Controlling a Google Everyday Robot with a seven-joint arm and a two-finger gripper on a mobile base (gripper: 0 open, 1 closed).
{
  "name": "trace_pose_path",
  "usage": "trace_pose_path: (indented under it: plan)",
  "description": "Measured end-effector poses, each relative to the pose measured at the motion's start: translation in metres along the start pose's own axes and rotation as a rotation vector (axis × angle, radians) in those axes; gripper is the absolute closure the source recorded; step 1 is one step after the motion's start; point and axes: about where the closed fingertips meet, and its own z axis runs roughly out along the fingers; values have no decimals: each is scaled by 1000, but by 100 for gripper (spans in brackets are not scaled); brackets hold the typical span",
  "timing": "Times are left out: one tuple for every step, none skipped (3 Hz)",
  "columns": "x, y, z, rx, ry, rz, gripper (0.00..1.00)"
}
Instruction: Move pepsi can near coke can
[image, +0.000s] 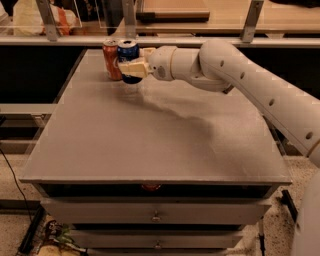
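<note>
The pepsi can (127, 52), dark blue with a silver top, stands upright at the far left of the grey tabletop (150, 130). The coke can (110, 60), orange-red, stands right beside it on its left, nearly touching. My gripper (131, 66) reaches in from the right and is shut on the pepsi can around its middle, with the can's lower part partly hidden by the fingers. The can's base sits at or just above the table surface.
The tabletop's far edge lies just behind the cans, with a metal rail and posts (130, 20) beyond. A plastic bag (37, 17) sits at the back left. Drawers (155, 215) are under the table's front edge.
</note>
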Motion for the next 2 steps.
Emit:
trace_pose_path:
  plan:
    - [8,-11,6,24,14,13,100]
    - [15,-19,11,39,20,21,100]
